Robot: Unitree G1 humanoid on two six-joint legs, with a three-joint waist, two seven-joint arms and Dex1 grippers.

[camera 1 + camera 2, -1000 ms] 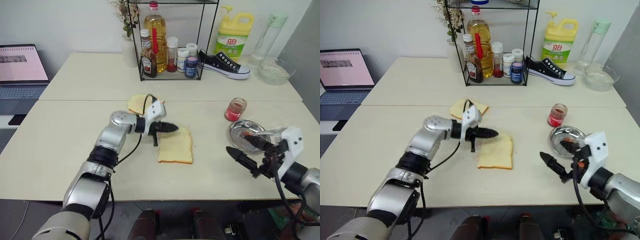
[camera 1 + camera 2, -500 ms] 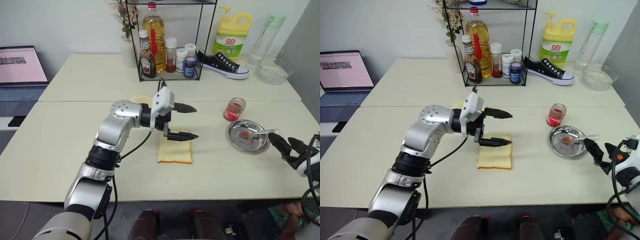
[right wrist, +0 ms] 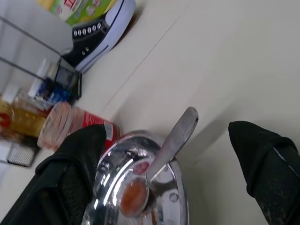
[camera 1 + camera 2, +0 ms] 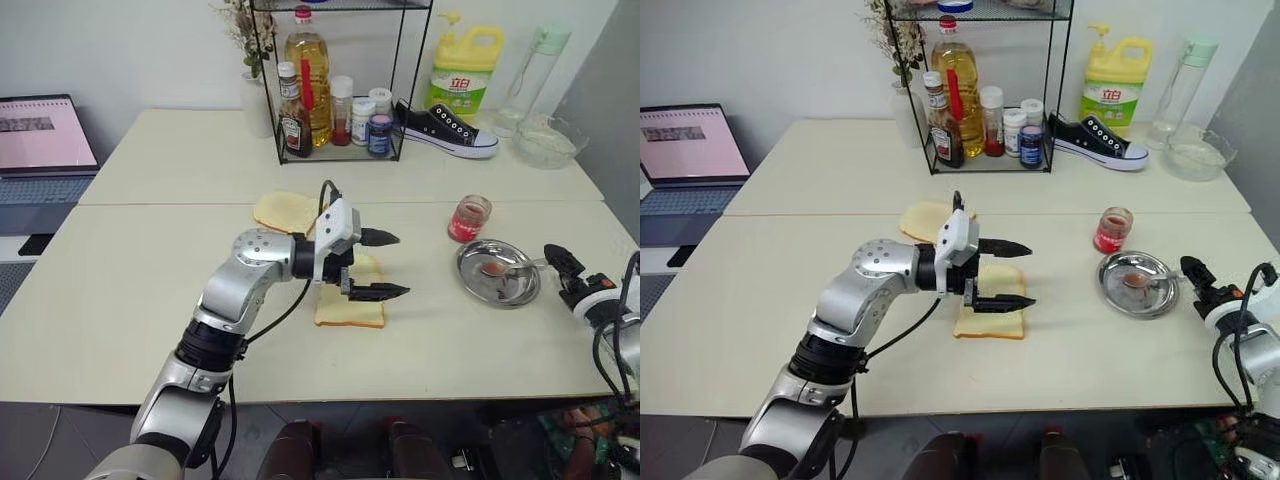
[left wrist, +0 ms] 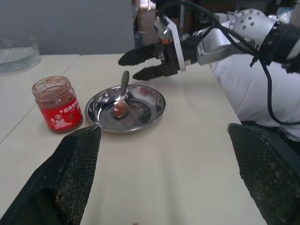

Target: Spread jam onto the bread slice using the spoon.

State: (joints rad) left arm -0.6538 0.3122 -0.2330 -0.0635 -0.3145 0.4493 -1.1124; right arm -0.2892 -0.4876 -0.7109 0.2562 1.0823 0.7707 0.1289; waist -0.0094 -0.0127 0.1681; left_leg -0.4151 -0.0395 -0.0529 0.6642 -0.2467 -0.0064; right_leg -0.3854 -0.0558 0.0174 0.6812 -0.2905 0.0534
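Right gripper (image 4: 556, 262) spread wide just beside the spoon's handle, nothing lifted yet.

Head view: left gripper (image 4: 385, 265) gapes empty over the bread slice (image 4: 352, 300), a soft, pale, tan-crusted square showing no red; spreading looks unstarted. Left wrist view: slim silver spoon (image 5: 122, 94), bowl red-smeared, lies in the shiny round steel plate (image 5: 152, 93), beside the squat glass jam (image 5: 57, 104) jar. Right wrist view: its handle points between the black fingers (image 3: 79, 164).
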